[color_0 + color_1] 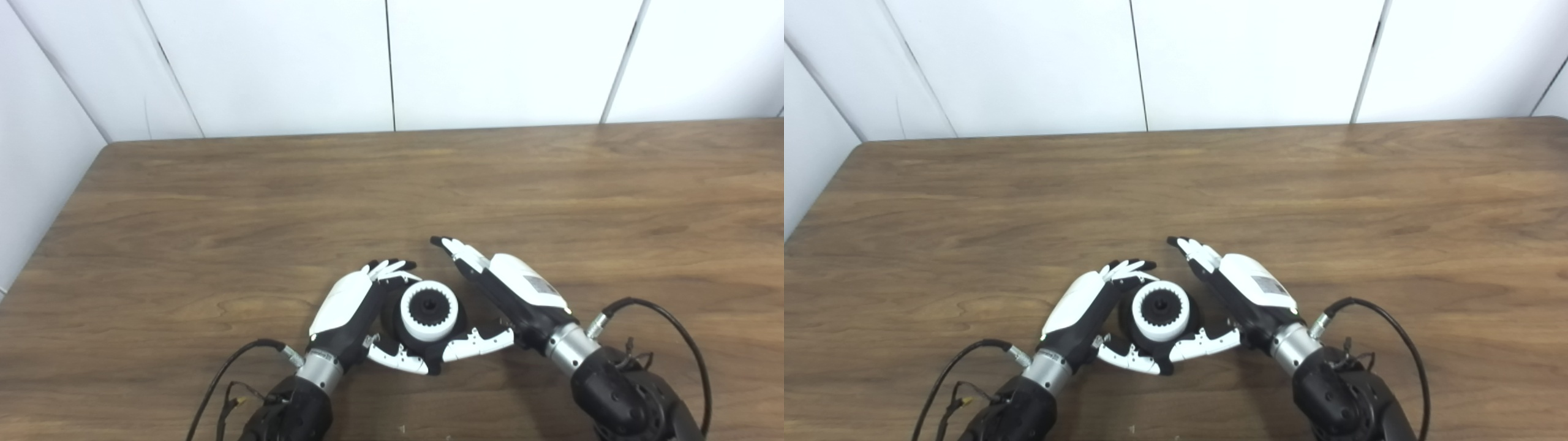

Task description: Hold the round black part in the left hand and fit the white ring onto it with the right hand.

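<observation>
Here the left hand (pixel 352 309) wraps its fingers and thumb around the round black part (pixel 392 321), bracing it on the desk (pixel 184 245). The white ring (pixel 429 310) already sits on top, just right of that palm. Beyond it, the right hand (pixel 505 294) stands spread and empty, apparently letting go after seating the ring.

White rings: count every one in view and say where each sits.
1. The white ring sits on the round black part, which the left hand cups near the table's front edge, with the right hand open beside it. None seems hidden.
</observation>
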Robot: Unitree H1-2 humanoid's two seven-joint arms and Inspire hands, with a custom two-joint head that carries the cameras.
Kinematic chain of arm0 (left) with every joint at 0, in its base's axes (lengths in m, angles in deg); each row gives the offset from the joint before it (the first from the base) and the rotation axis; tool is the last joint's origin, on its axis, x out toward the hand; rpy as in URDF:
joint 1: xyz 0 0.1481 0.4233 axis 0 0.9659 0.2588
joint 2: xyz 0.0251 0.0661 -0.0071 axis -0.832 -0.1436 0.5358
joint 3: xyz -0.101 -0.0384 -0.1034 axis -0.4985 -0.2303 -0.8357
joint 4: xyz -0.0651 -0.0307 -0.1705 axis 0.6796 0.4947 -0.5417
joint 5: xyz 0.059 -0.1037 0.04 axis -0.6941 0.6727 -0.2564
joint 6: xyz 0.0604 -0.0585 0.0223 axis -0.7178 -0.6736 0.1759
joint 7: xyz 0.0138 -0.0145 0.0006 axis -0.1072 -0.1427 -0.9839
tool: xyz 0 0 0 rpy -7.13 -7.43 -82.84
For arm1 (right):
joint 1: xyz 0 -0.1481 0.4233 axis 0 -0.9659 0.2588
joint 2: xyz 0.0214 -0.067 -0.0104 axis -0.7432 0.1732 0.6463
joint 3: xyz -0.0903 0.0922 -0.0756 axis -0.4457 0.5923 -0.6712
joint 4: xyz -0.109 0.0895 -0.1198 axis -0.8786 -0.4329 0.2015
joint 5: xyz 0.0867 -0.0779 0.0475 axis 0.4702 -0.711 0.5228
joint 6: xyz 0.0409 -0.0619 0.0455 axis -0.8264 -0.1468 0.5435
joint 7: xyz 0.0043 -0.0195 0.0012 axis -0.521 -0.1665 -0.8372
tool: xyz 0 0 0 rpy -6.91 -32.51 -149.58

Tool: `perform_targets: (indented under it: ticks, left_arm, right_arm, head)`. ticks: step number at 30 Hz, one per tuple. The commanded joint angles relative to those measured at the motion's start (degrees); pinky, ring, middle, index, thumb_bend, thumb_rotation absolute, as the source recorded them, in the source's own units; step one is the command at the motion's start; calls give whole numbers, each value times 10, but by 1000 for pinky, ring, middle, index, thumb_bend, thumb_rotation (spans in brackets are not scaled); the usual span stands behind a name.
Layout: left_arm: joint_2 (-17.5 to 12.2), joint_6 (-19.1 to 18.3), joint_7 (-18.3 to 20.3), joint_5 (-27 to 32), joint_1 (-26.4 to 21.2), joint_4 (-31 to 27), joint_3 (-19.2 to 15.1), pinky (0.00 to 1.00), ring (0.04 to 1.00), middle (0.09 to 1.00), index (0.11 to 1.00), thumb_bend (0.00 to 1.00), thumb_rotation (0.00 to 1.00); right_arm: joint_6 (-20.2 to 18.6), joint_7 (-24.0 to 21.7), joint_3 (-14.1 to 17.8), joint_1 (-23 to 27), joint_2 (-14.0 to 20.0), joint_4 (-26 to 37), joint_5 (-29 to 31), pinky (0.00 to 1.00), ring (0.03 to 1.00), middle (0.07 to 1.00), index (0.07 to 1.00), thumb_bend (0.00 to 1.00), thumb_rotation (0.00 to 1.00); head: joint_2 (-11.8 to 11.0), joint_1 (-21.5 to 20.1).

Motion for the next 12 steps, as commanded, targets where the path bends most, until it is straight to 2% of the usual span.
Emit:
perform_targets:
  ticks: [1,8,12]
  left_arm:
    - [-3,6,-2,-4,-8,-14,1,1000,970,912,568,885,216]
    - [-9,2,7,0,-8,-21,0,1000,975,922,579,869,218]
    - [-8,5,2,0,-8,-19,-2,1000,969,915,574,881,223]
  right_arm:
    - [39,30,8,7,8,13,11,953,992,1000,1000,1000,579]
    - [58,48,22,-6,29,10,45,985,1000,1000,1000,1000,582]
    - [64,57,35,-14,33,8,67,935,999,1000,1000,1000,589]
  head:
    - [1,0]
    - [5,0]
    - [5,0]
